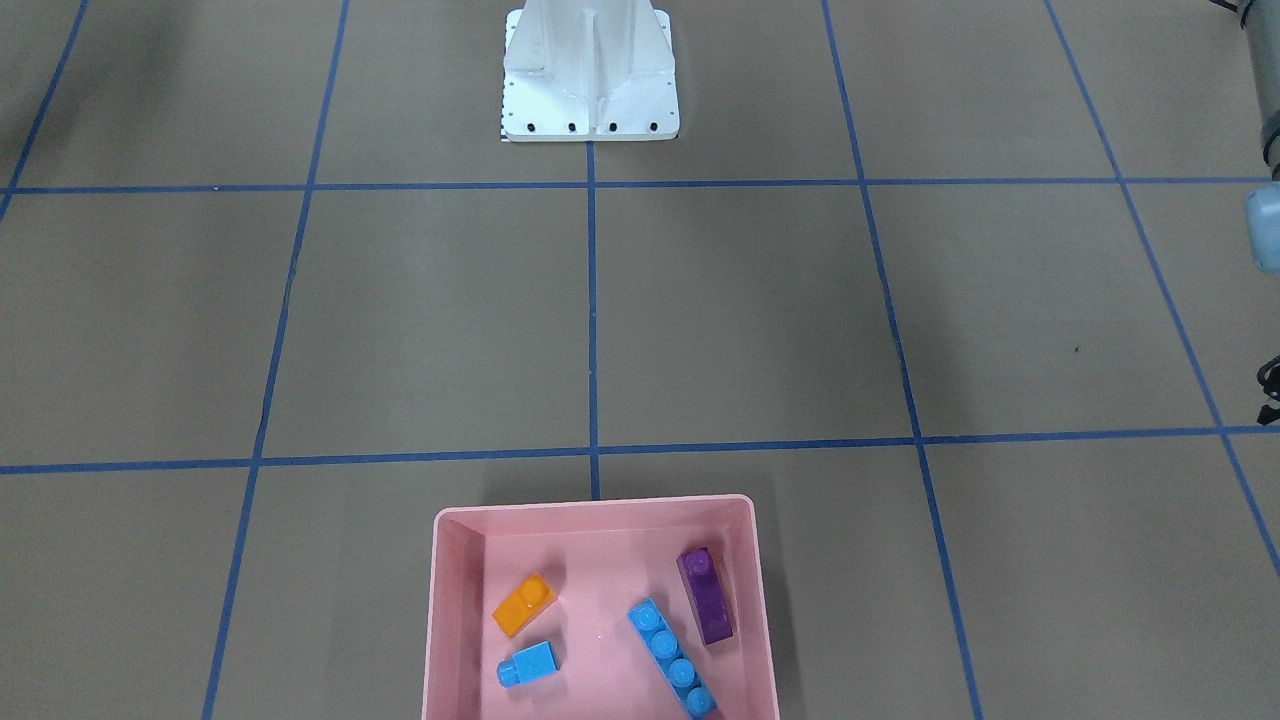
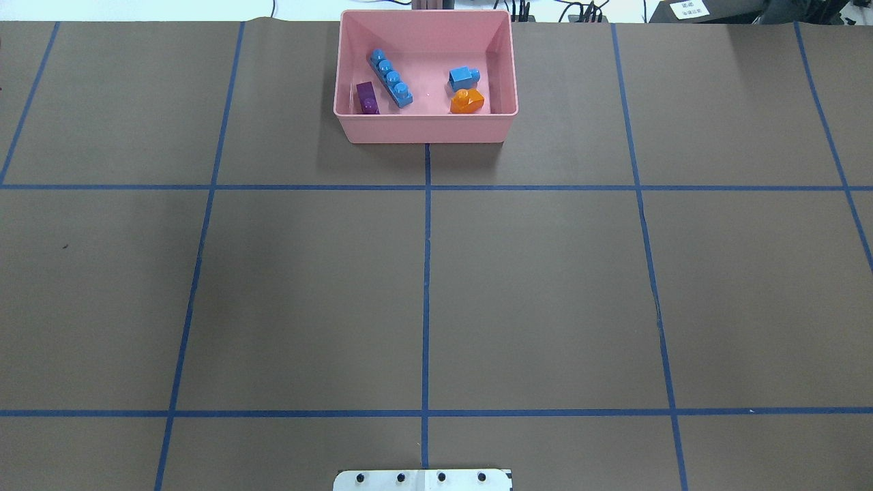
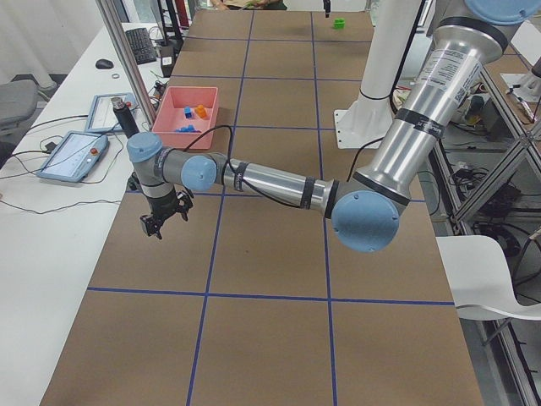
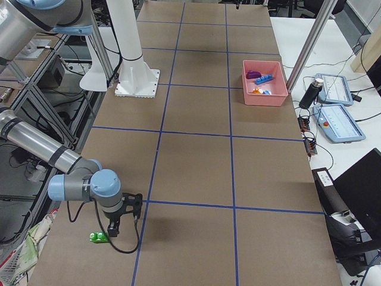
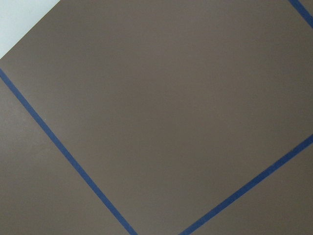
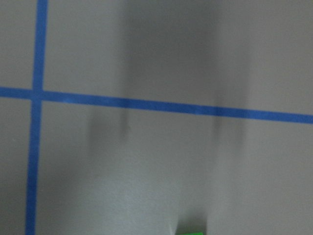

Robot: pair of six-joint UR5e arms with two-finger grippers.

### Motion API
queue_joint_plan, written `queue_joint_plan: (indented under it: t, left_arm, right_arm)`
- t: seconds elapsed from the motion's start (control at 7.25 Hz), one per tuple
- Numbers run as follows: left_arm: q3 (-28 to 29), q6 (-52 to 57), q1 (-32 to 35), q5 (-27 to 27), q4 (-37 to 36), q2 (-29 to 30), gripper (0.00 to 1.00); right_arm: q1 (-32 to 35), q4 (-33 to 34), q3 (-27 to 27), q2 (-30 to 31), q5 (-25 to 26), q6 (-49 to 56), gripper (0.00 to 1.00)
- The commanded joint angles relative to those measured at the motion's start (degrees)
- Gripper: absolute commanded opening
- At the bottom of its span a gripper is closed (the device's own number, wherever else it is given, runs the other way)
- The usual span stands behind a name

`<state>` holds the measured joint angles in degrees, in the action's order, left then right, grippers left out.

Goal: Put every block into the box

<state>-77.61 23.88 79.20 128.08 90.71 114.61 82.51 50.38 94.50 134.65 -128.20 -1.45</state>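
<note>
While the orange brick (image 2: 467,101), purple brick (image 2: 367,99), blue cube (image 2: 464,78) and long blue brick (image 2: 391,78) lie in the pink box (image 2: 423,127), the green brick (image 4: 98,237) sits on the bench (image 4: 196,173) just beside the right claw (image 4: 113,230), which, like the left claw (image 3: 155,225), is open.

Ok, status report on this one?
Left gripper, right gripper: jaws open. Orange block, purple block, small blue block, long blue block in box. Green block outside, beside right gripper. No obstruction seen.

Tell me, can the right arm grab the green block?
Probably yes. The right hand hangs right beside the green block, which lies alone on the table, with nothing between them.
</note>
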Motion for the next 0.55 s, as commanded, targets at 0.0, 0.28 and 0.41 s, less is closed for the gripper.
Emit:
queue_joint_plan:
  t: [0.0, 0.28, 0.41]
  left_arm:
    - [-2.8, -0.2, 0.1, 0.2, -0.1, -1.8, 1.00]
    - [-3.5, -0.3, 0.0, 0.2, -0.1, -2.4, 1.00]
    - [-3.5, -0.3, 0.0, 0.2, -0.2, -2.4, 1.00]
  right_arm:
    - [-0.1, -8.1, -9.2, 0.4, 0.0, -0.5, 1.00]
    - [-0.2, -8.5, -11.3, 0.3, -3.4, 1.0, 1.00]
    - [-0.2, -8.5, -12.7, 0.3, -5.1, 1.4, 1.00]
